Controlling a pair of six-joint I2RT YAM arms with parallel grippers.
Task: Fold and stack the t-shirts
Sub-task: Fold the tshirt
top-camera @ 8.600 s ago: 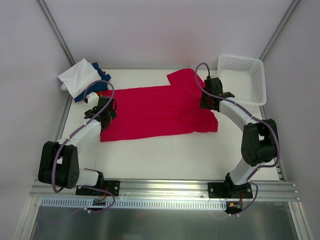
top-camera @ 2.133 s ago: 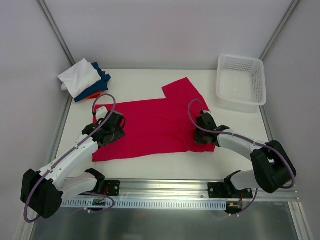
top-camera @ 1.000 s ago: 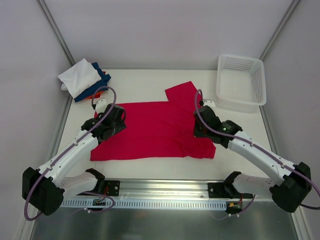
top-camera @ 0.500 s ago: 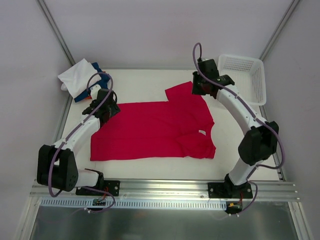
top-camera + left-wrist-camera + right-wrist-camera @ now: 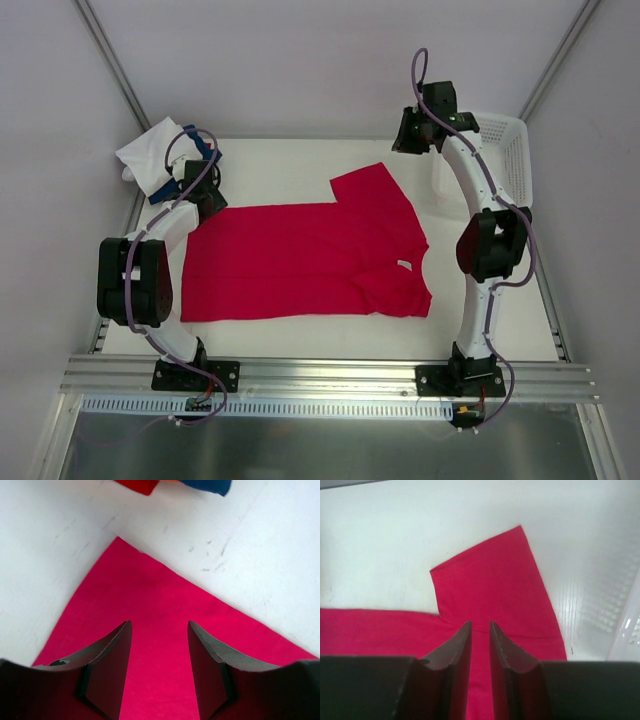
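**One crimson t-shirt (image 5: 310,255) flat on the desk (image 5: 280,170)**

Its soft cloth lies smooth at the middle, one sleeve pointing far. The left end effector (image 5: 159,630) hangs about half open over a pointed corner, empty. The right end effector (image 5: 480,627) shows a narrow slit only and grips nothing.

This looked like a robotics lab test cell. A white table (image 5: 290,165) stood boxed in by plain white panels (image 5: 300,60) on metal struts (image 5: 108,60), with an aluminium rail (image 5: 330,378) and a slotted cable duct (image 5: 320,407) along its near edge.
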